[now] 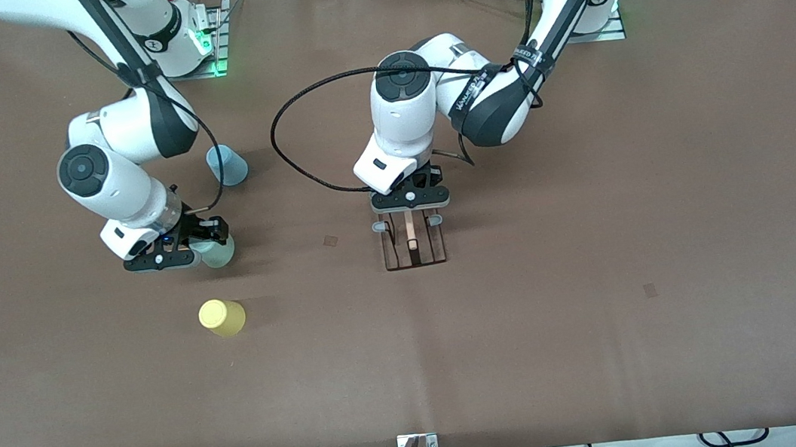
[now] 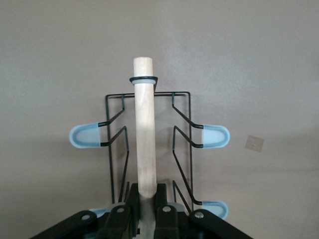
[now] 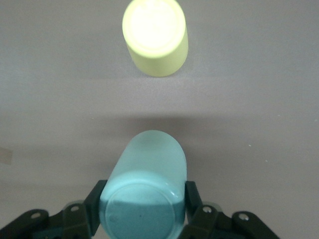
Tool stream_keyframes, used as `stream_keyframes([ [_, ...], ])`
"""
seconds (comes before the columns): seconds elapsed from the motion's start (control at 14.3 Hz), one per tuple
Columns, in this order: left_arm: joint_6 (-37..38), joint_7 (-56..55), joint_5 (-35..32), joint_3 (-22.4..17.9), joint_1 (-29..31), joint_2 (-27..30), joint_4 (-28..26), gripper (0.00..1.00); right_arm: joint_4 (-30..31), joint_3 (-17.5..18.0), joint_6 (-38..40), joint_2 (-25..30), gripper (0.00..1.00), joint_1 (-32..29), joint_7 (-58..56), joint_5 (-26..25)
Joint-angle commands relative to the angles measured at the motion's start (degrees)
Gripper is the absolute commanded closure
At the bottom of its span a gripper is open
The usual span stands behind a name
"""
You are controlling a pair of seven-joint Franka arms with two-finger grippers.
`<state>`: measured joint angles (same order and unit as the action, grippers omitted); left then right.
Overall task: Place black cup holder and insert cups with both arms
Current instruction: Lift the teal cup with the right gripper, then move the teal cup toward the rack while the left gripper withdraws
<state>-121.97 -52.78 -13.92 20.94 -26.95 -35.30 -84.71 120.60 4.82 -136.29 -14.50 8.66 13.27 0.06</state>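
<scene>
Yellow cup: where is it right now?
In the front view the yellow cup stands on the table toward the right arm's end, nearer the front camera than the mint green cup that the right end effector grips.

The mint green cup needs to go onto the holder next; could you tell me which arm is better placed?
Right: the right gripper is already shut on the mint green cup, while the left gripper is clamping the black cup holder's wooden handle.

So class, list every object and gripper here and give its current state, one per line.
black cup holder: on the table, held by its wooden handle.
mint green cup: gripped.
yellow cup: upside down, free.
light blue cup: upside down, free.
left gripper: shut on the handle.
right gripper: shut on the mint cup.
</scene>
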Motion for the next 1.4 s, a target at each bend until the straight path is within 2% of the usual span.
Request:
stream_keyframes([
  [0.0,0.5,-0.1,-1.9,-0.2,-0.6,-0.4,1.7,0.67,-2.1,-0.2,5.6,2.2,1.00,0.2,-0.7,-1.4],
  [0.07,0.4,-0.2,-1.9,-0.2,-0.6,-0.4,1.7,0.31,-3.1,-0.2,8.1,3.2,1.00,0.3,-0.7,-1.4],
  [0.28,0.5,-0.4,-1.9,-0.3,-0.3,0.1,2.0,0.00,-6.2,-0.2,13.7,3.9,1.00,0.6,-0.5,-2.3],
  [0.49,3.0,0.6,-1.9,-0.2,0.3,2.8,2.2,0.00,-6.3,-0.1,13.9,3.7,1.00,1.0,0.6,-2.8],
  [0.77,13.1,14.2,-1.8,-0.4,4.2,8.8,2.4,0.00,-7.2,0.2,14.7,4.7,1.00,6.9,10.5,-2.3],
  [1.05,23.2,29.6,-1.1,-0.1,12.1,13.3,2.4,0.00,-12.6,7.3,17.5,4.0,1.00,10.9,25.5,-2.0],
  [1.33,31.6,41.3,-0.9,0.0,22.1,17.0,2.5,0.00,-15.1,10.9,17.0,3.0,1.00,15.8,37.6,-2.0],
])
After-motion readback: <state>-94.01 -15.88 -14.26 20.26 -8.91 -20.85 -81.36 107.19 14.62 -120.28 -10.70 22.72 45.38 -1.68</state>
